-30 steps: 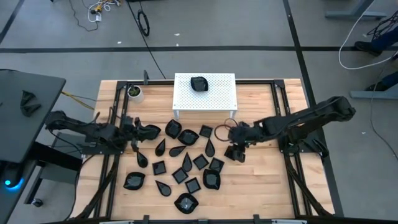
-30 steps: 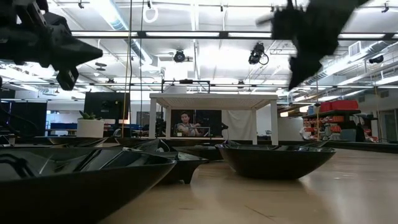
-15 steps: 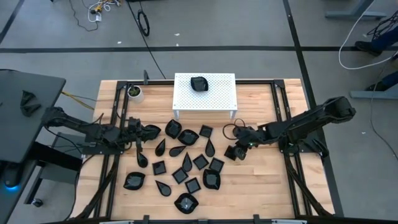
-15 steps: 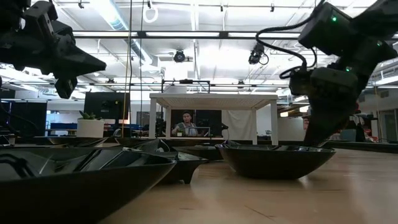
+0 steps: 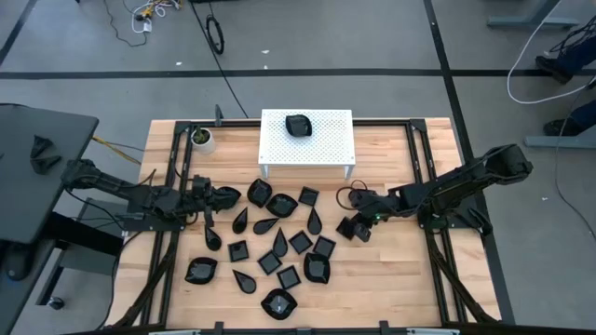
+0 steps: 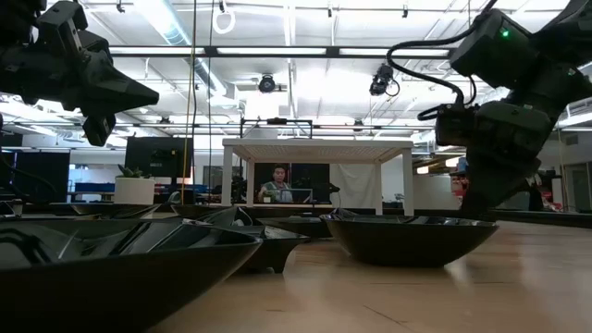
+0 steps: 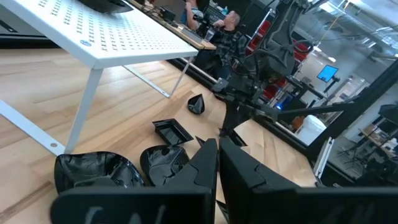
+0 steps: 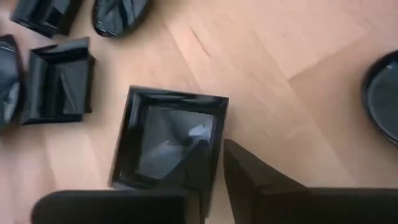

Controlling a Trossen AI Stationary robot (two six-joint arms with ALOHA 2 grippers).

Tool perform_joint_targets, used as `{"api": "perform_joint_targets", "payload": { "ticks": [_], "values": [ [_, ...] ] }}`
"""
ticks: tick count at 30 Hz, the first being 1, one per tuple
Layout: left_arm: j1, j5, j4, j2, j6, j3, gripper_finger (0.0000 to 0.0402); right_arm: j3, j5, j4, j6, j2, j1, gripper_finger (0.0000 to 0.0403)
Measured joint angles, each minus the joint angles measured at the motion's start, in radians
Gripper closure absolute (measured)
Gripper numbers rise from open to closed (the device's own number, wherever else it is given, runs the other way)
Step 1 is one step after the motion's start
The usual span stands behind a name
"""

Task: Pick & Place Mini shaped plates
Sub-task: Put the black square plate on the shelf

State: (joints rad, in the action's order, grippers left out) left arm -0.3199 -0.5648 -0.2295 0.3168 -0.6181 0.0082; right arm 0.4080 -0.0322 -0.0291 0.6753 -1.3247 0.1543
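Resting low on the bench [image 5: 391,256], the right end effector [image 5: 352,229] is seen nearly closed, its fingers [image 8: 261,186] astride one wall of a square plate [image 8: 168,146] beside the other plates [image 5: 270,244]. The left end effector [image 5: 207,197] is held closed, empty, above them.

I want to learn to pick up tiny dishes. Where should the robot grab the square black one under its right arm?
Best by one raised edge, coming straight down from above. The square plate lies flat on the table with thin upright walls, so a finger fits on each side of a wall, as the right hand seems to be doing.
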Motion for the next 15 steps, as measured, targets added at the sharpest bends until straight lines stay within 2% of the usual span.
{"api": "perform_joint_targets", "payload": {
  "ticks": [7, 15],
  "values": [
    [0.000, 0.000, 0.000, 0.000, 0.000, 0.000, 0.0381, 0.000, 0.076, 0.047, 0.057, 0.000, 0.000, 0.0362],
    [0.000, 0.000, 0.001, 0.005, 0.000, 0.000, 0.0381, 0.000, 0.076, 0.017, 0.075, 0.000, 0.000, 0.0306]
  ]
}}
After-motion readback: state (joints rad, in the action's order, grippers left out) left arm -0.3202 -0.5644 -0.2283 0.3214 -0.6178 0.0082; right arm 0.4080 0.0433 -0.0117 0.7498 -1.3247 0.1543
